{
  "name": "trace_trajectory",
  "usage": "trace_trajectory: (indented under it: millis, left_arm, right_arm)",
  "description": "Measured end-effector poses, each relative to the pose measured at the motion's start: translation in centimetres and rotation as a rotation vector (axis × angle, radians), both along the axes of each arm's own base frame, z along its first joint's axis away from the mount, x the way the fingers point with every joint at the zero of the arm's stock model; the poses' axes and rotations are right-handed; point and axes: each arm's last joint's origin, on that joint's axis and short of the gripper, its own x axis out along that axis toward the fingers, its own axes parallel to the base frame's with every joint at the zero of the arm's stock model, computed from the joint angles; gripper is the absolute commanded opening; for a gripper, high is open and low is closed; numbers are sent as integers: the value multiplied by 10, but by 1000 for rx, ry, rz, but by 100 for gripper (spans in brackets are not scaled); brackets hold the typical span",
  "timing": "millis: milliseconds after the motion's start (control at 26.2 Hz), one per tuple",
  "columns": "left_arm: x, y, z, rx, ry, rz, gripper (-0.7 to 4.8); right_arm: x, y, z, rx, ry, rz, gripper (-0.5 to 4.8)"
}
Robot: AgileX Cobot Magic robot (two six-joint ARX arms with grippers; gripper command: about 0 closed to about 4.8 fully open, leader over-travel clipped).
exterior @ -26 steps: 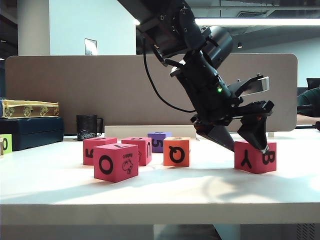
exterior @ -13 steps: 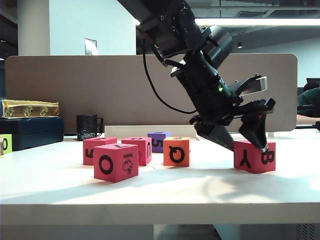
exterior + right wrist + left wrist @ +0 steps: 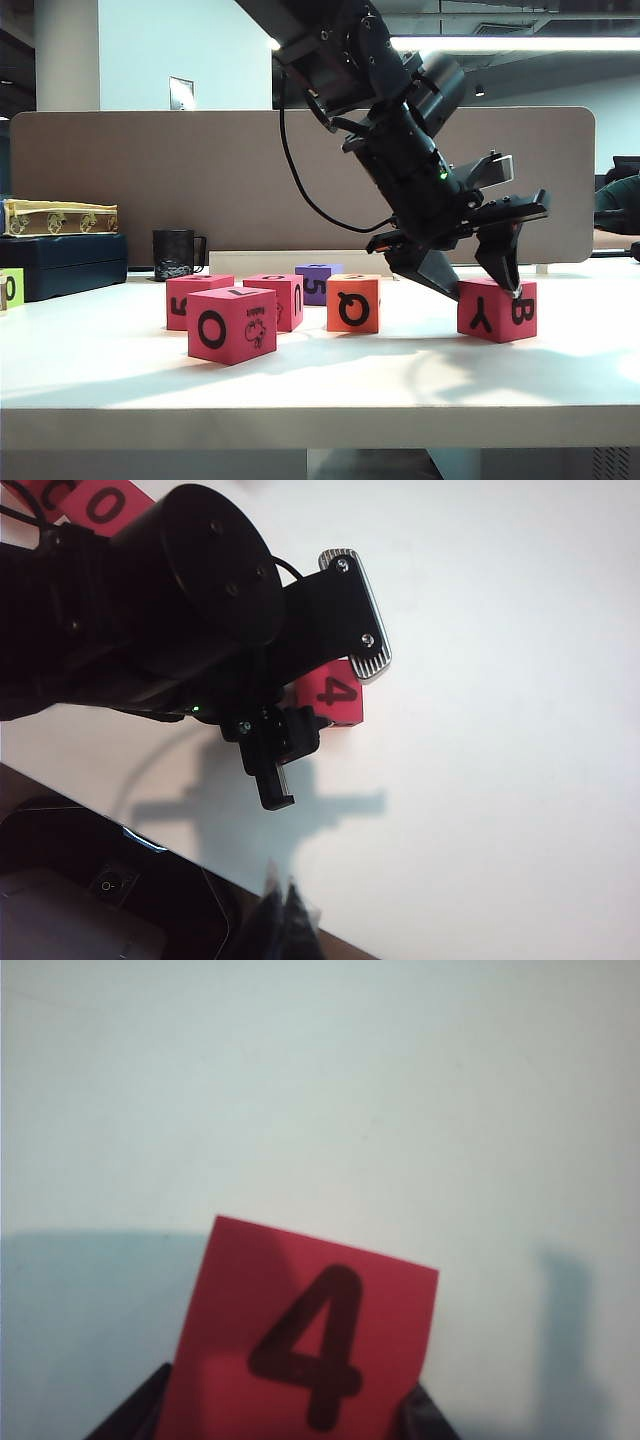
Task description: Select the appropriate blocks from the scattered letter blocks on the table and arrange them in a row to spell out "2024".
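Left arm comes down from the upper left of the exterior view, reaching across to the right side, forearm angled steeply down, green LED lit on the wrist. Left pincer (image 3: 489, 280) sits at the Y/B block (image 3: 497, 310), one finger (image 3: 432, 272) on each side of it; left wrist view shows finger tips flanking the same block, its top face reading 4. The fingers are in contact with it. Right pincer (image 3: 290, 908): only dark tips at the frame edge in its wrist view, shut on nothing.
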Motion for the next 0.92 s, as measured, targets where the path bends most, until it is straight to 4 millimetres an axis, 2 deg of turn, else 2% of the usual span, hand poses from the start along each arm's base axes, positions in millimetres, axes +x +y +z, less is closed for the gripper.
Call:
trace_trajectory:
  millis: [420, 726, 917]
  left_arm:
    - [-1, -1, 0, 0, 0, 3, 236]
    - [-1, -2, 1, -29, 34, 101, 236]
    - [1, -1, 5, -26, -6, 190, 235]
  right_arm:
    - [0, 0, 0, 0, 0, 0, -2]
    - [0, 0, 0, 0, 0, 0, -2]
    - [0, 0, 0, 0, 0, 0, -2]
